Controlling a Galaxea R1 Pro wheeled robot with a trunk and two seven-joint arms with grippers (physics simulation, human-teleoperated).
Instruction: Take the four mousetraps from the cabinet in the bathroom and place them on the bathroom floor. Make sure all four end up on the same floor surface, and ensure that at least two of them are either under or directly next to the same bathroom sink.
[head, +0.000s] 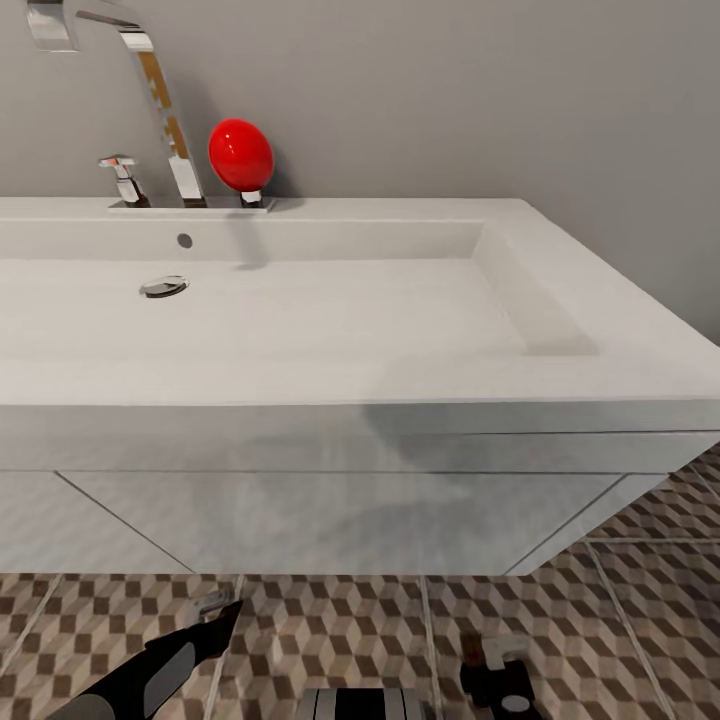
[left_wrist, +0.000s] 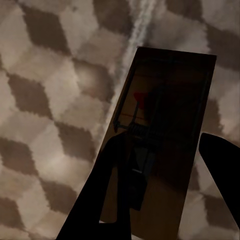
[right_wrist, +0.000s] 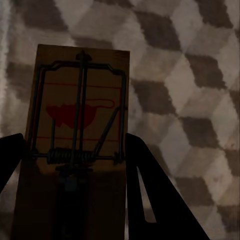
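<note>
Two mousetraps are being held low over the bathroom floor (head: 330, 630) before the bathroom sink (head: 300, 380), one (left_wrist: 160, 135) clamped in the left gripper (left_wrist: 165, 180), the other (right_wrist: 77, 145) in the right gripper (right_wrist: 70, 165), presumably for setting down beside it

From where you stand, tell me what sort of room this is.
Most likely a bathroom: a wide white sink on a wall-hung vanity, a chrome tap against the grey wall, and cube-patterned floor tiles below. Each gripper, left and right, holds a mousetrap above those tiles.
</note>
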